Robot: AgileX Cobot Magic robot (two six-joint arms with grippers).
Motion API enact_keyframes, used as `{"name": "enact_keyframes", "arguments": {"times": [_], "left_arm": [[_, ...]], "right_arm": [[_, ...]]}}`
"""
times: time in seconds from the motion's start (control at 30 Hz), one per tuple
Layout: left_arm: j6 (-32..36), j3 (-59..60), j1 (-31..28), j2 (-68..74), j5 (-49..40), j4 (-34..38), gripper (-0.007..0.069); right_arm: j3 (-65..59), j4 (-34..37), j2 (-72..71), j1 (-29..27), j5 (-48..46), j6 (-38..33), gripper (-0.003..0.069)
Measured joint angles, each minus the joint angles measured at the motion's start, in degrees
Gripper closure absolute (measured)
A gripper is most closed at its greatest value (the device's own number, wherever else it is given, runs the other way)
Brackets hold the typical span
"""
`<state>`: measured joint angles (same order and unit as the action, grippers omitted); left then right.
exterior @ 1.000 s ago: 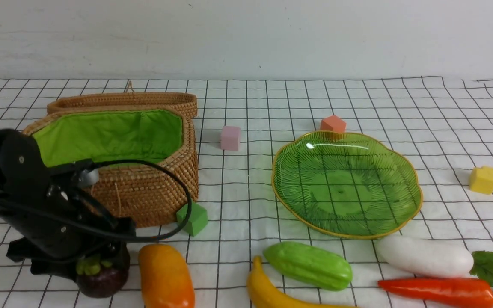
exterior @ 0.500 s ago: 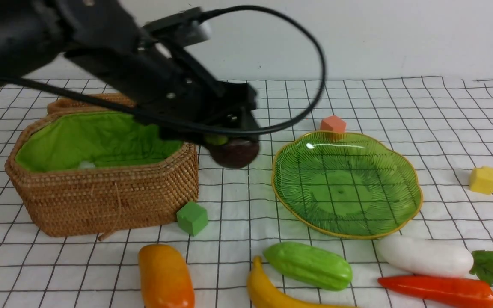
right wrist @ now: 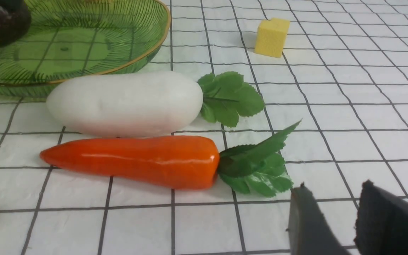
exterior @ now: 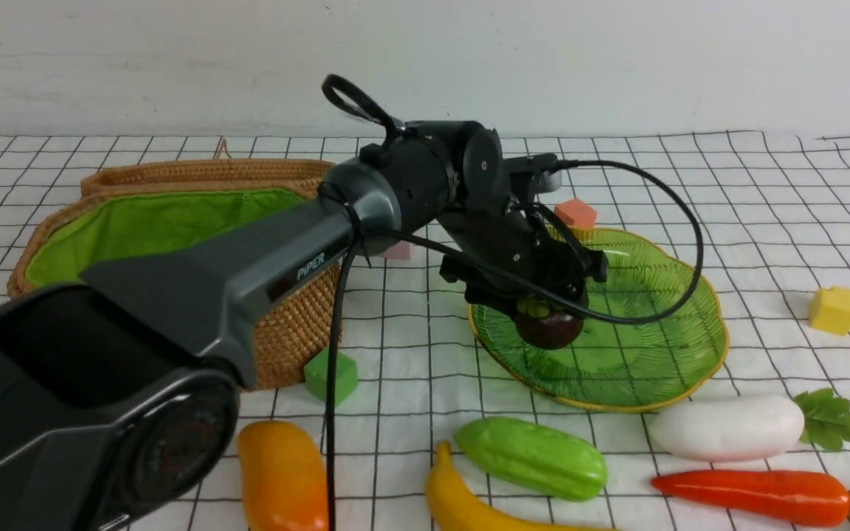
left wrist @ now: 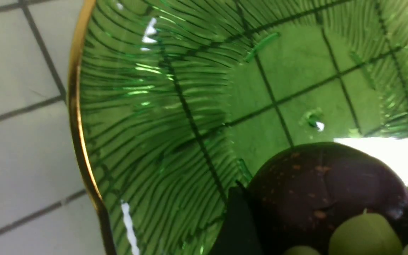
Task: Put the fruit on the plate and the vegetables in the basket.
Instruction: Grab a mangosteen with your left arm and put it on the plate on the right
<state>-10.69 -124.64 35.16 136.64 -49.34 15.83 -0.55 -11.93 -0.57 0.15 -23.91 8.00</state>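
My left gripper (exterior: 545, 313) is shut on the dark-purple mangosteen (exterior: 549, 328) and holds it low over the left part of the green plate (exterior: 716, 346). I cannot tell if they touch. The left wrist view shows the mangosteen (left wrist: 317, 187) between the fingers, with the plate (left wrist: 161, 106) below. The mango (exterior: 285, 479), banana (exterior: 469, 505), cucumber (exterior: 532, 457), radish (exterior: 727, 428) and carrot (exterior: 757, 498) lie on the cloth in front. The basket (exterior: 296, 332) stands open at left. My right gripper (right wrist: 335, 198) is slightly open and empty, above the cloth near the carrot's (right wrist: 136, 161) leaves.
The basket lid (exterior: 211, 173) lies behind the basket. Foam cubes sit about: green (exterior: 331, 376) by the basket's front corner, orange (exterior: 576, 214) behind the plate, yellow (exterior: 833, 310) at right, and pink (exterior: 395, 252) mostly hidden by my left arm. The radish (right wrist: 126, 102) lies against the plate's front rim.
My left arm lifted the mangosteen from the front left, carried it right past the basket, and lowered it over the plate. The radish and carrot have shifted slightly.
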Motion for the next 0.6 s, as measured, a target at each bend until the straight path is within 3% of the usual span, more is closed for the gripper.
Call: {"name": "enact_keyframes", "arguments": {"times": [0.37, 0.6], "left_arm": [[4.8, -2.2, 0.0, -1.9, -7.9, -0.6, 0.0005], [6.1, -2.2, -0.7, -10.6, -15.9, -6.6, 0.0001]], "right_arm": [[0.0, 0.0, 0.0, 0.0, -0.1, 0.0, 0.0421], [0.0, 0.0, 0.0, 0.0, -0.1, 0.0, 0.0421]]}}
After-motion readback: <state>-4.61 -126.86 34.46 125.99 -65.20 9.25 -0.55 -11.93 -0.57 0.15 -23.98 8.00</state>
